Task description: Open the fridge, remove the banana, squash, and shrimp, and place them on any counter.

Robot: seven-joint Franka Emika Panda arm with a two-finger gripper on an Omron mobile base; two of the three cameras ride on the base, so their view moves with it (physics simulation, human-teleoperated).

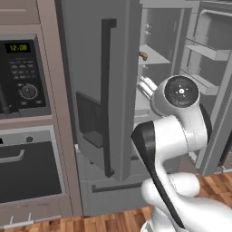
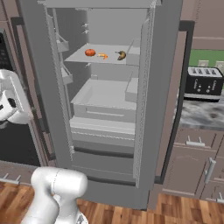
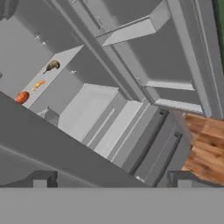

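Both doors of the fridge (image 2: 105,109) stand swung wide, exposing grey shelves and bins. On an upper shelf (image 2: 105,59) lie three items in a row: a round orange-red squash (image 2: 90,52), a small orange shrimp (image 2: 102,55) and the banana (image 2: 121,55), yellow-brown, at the row's right end in the right base view. The gripper (image 3: 111,178) hangs with its fingers (image 3: 40,178) spread wide and nothing between them, in front of the fridge, well apart from the food. A toaster (image 2: 202,83) sits on the marbled counter (image 2: 199,114) right of the fridge; an oven (image 1: 27,158) stands to its left.
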